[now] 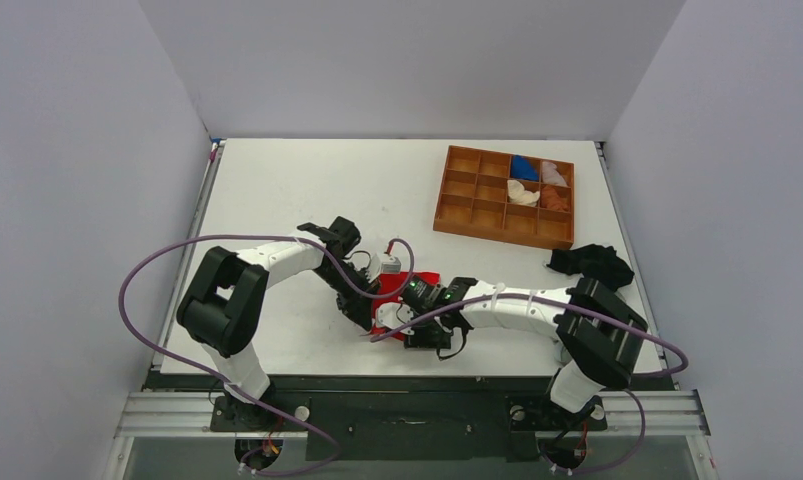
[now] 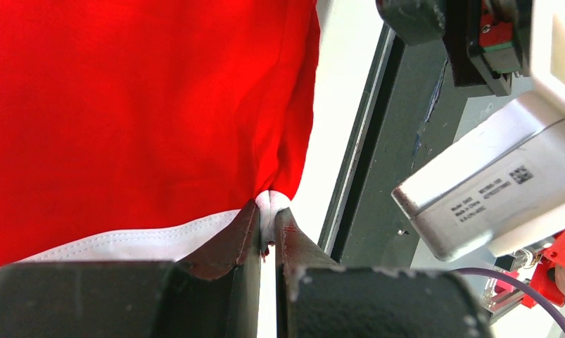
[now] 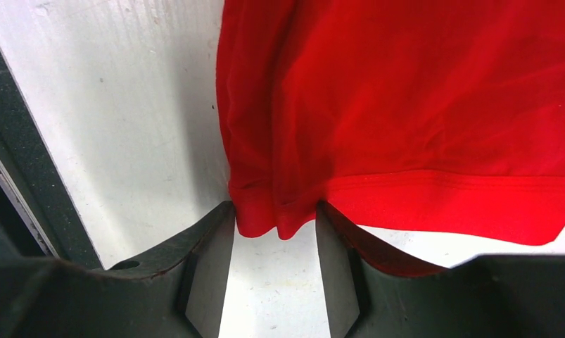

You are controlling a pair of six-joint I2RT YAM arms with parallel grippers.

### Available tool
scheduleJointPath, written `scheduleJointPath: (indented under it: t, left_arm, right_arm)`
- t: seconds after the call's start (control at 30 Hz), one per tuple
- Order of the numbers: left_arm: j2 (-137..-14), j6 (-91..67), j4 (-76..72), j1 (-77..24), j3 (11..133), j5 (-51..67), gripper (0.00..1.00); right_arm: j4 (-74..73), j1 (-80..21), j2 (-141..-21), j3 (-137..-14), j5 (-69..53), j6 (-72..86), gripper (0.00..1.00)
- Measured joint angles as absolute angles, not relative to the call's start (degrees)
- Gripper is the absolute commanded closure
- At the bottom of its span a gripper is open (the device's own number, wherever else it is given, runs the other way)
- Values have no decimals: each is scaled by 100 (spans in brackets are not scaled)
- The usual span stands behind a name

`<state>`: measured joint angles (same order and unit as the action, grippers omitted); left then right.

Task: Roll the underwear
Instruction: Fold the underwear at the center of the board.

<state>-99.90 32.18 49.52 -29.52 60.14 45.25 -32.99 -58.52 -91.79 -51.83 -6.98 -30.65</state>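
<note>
My two bases sit on a dark rail (image 1: 407,405) at the near edge, and both arms bend inward to meet low over the near middle of the table (image 1: 297,190). The underwear (image 2: 124,105) lies there, red and mostly flat on the white surface, just inside the near edge. My left gripper (image 2: 267,232) has its fingers nearly together, pinching a corner where the white trim meets the red cloth. My right gripper (image 3: 274,267) stands partly open. A bunched fold of the red hem fills the gap at its tips and touches both fingers. I cannot tell whether it is squeezed or only sitting between them. The two grippers are at opposite edges, left one on the left, right one on the right. The tabletop is plain matte white with a few faint scuffs. To the right, near that edge, lies a crumpled black garment (image 1: 589,263). Farther back on the right sits a wooden tray (image 1: 464,185) of small compartments. Blue, white and orange-brown cloths (image 1: 522,192) fill some on its right side. Pale grey walls (image 1: 77,150) close the table in on the left, right and far sides.
</note>
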Motion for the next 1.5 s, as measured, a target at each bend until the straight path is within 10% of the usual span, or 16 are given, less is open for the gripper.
scheduleJointPath:
  t: [0.47,1.5]
  left_arm:
    - [-9990,3216,4980,-2921,6014,4523,100]
    - [-9970,3734,6117,-2689,6560,5024,100]
  right_arm:
    - [-3503,-5756,-9428,-5435,-788,-3347,100]
    - [-6211,-4536,-9402,-6932,-3286,-3802,100]
